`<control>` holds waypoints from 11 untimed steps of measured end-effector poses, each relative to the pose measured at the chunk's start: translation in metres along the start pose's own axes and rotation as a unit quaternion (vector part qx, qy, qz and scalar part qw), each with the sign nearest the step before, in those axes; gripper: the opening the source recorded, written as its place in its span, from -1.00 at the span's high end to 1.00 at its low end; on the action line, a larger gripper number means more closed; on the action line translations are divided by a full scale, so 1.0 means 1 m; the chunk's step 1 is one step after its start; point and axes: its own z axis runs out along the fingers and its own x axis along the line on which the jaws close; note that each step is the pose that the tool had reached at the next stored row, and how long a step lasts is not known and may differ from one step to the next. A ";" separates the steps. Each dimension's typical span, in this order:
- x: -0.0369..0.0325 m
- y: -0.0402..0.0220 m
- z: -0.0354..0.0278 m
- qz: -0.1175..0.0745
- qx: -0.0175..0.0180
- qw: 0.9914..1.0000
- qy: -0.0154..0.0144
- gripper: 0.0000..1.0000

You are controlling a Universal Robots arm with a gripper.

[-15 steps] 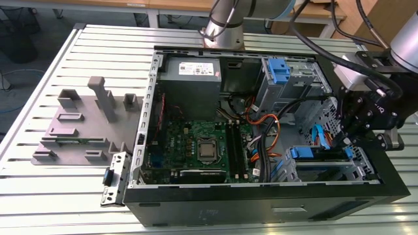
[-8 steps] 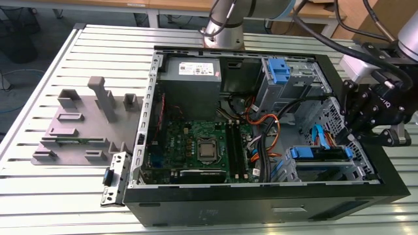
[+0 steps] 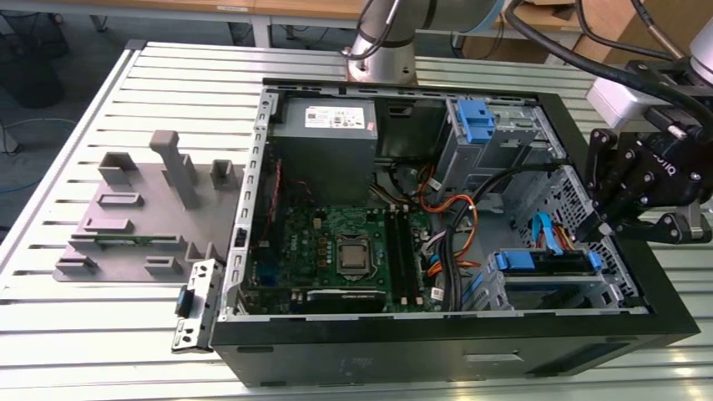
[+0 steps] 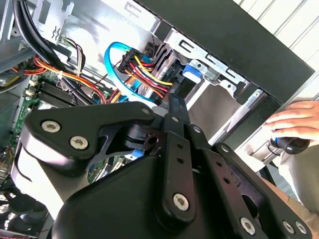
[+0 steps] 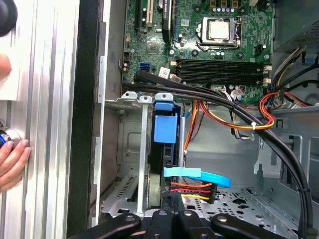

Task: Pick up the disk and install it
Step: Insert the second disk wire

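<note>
The disk (image 3: pixel 543 261) sits edge-on in the drive cage at the exterior view's right, inside the open computer case (image 3: pixel 446 338). Its blue carrier frame shows at the top. In the first wrist view the disk (image 5: pixel 165 128) stands between the cage's metal rails, with a blue data cable (image 5: pixel 197 174) and coloured power wires plugged into its end. My black gripper (image 3: pixel 603 232) hangs just above that cabled end, and its fingers (image 5: pixel 172 203) are shut together with nothing between them. In the second wrist view the fingertips (image 4: pixel 173 107) point at the cable plugs.
A person's hand (image 4: pixel 294 122) rests on the table beside the case wall. Thick black cables (image 5: pixel 239 107) cross over the bay. The motherboard (image 3: pixel 334 242), a grey power-supply box (image 3: pixel 329 125) and a blue clip (image 3: pixel 473 121) fill the case. A grey fixture (image 3: pixel 145 209) lies at the exterior view's left.
</note>
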 end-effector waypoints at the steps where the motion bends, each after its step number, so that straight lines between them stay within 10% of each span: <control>1: 0.0000 0.0000 -0.0001 0.000 0.000 1.000 0.000 0.79; 11: 0.0000 0.0000 -0.0006 0.000 0.000 1.000 0.000 0.79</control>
